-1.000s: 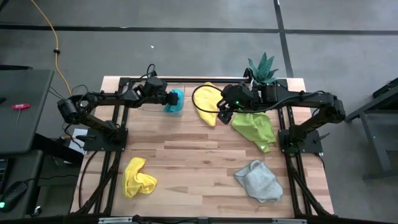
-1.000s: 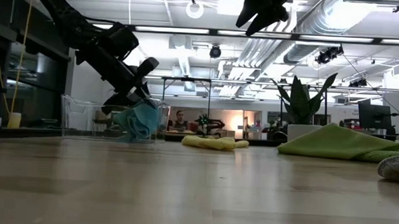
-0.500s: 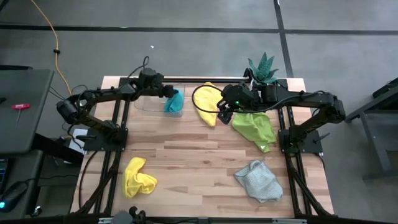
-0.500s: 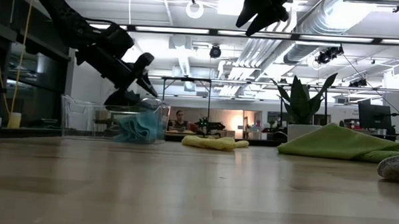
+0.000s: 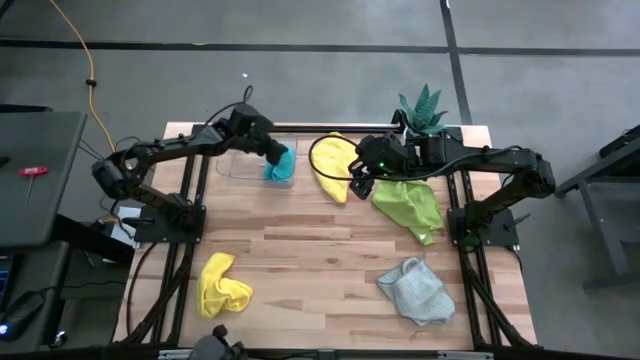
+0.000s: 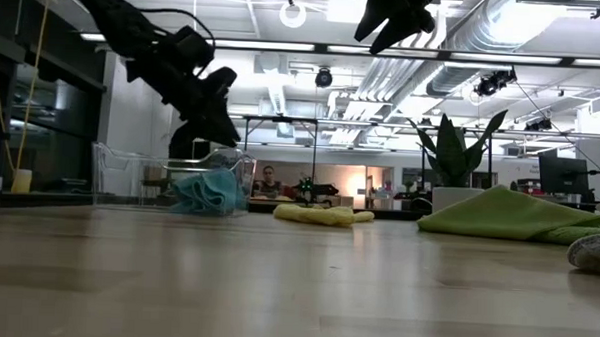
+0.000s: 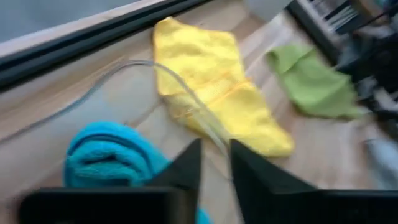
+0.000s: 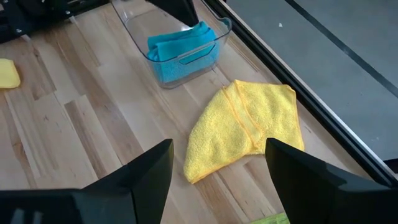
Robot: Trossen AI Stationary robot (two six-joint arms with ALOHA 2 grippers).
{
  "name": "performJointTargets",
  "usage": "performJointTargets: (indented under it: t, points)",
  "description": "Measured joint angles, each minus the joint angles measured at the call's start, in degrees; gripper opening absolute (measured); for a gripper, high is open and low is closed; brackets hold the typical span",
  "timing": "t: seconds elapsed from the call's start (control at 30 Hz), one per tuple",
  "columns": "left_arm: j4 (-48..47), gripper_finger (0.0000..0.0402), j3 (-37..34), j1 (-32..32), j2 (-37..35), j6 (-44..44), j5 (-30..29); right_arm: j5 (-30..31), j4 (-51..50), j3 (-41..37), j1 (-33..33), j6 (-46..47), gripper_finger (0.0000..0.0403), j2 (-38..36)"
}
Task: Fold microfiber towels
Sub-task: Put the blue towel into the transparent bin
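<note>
The teal-blue towel (image 5: 281,164) lies bunched in the right end of the clear tray (image 5: 240,165); it also shows in the left wrist view (image 7: 106,155) and the right wrist view (image 8: 180,42). My left gripper (image 5: 270,149) hangs just above it, touching nothing, its fingers a narrow gap apart (image 7: 215,158). My right gripper (image 5: 358,184) is open and empty in the air over the near edge of a yellow towel (image 5: 334,166). The lime green towel (image 5: 410,205), the grey towel (image 5: 415,291) and a second yellow towel (image 5: 224,285) lie on the table.
A green potted plant (image 5: 423,108) stands at the table's far right corner. Bare wood lies in the middle of the table (image 5: 310,250). The room behind shows in the low view, with a person (image 6: 270,179) far off.
My left gripper has let go of the teal-blue towel, then risen and drawn back a little toward the table's far edge. The towel, held up at the tray's right end a second ago, now lies bunched inside the tray.
</note>
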Motion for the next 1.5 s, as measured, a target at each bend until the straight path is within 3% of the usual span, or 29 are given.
performJointTargets:
  t: [0.07, 0.2, 0.33, 0.63, 0.8, 1.2, 1.37, 1.5]
  points:
    - [0.0, 0.0015, 0.0, -0.7, 1.3, 1.2, -2.2, 0.0, 0.0, 0.0, 0.0, 0.0, 0.0247, 0.0]
    - [-0.6, 0.0004, 0.0, -1.2, 5.6, 1.8, -4.4, 0.0, 0.0, 0.0, 0.0, 0.0, 0.0247, 0.0]
    - [-0.7, 0.0001, 0.0, -1.5, 9.3, 2.6, -5.2, 0.0, 0.0, 0.0, 0.0, 0.0, 0.0247, 0.0]
    - [-12.1, 0.0, 0.0, -1.7, 10.1, 9.0, -16.0, 0.0, 0.0, 0.0, 0.0, 0.2, 0.0247, 0.0]
    - [-11.4, 0.0, 0.0, -2.1, 10.1, 8.5, -15.3, 0.0, 0.0, 0.0, 0.0, 0.2, 0.0247, 0.0]
    - [-6.8, 0.0, 0.7, -3.2, 9.9, 7.7, -3.9, 0.0, 0.0, 0.0, 0.0, 0.3, 0.0247, 0.0]
    - [-13.3, 0.0, 4.9, -2.1, 5.5, 11.7, -5.3, 0.0, 0.0, 0.0, 0.0, 0.2, 0.0247, 0.0]
    - [-21.8, 0.0, 7.5, -1.8, 1.7, 20.6, -13.6, 0.0, 0.0, 0.0, 0.0, 0.2, 0.0247, 0.0]
